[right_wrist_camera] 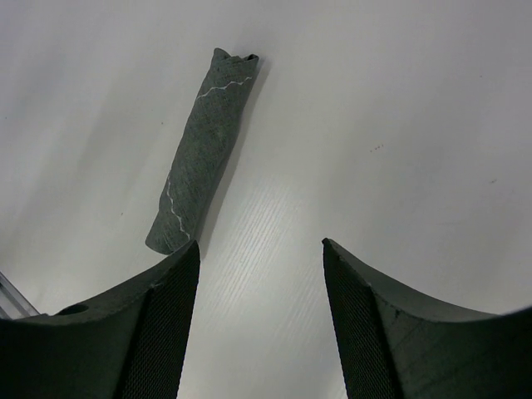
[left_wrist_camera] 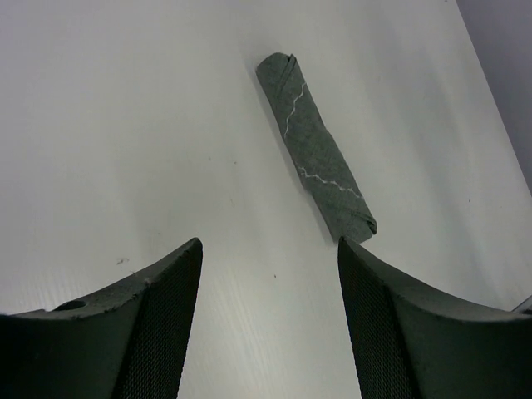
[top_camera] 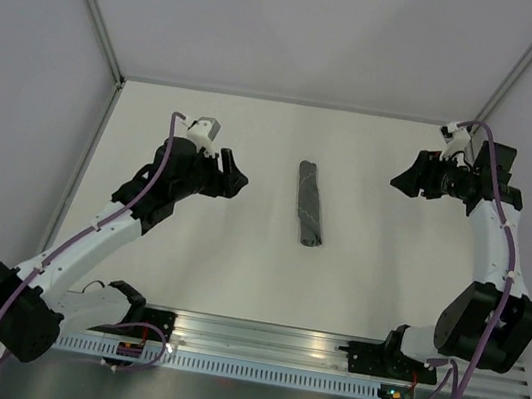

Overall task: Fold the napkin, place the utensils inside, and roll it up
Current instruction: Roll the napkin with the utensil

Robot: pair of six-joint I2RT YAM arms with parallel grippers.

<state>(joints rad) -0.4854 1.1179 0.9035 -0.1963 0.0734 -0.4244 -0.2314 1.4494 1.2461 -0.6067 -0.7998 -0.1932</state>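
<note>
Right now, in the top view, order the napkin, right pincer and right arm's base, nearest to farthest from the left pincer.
1. napkin, rolled, table centre.
2. right pincer, far right.
3. right arm's base, near right edge.

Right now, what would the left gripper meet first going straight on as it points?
Probably the rolled dark grey fabric napkin, though depth is unclear: the white table could come first.

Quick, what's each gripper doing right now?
Left gripper: open, holding nothing.
Right gripper: open, holding nothing.
</note>
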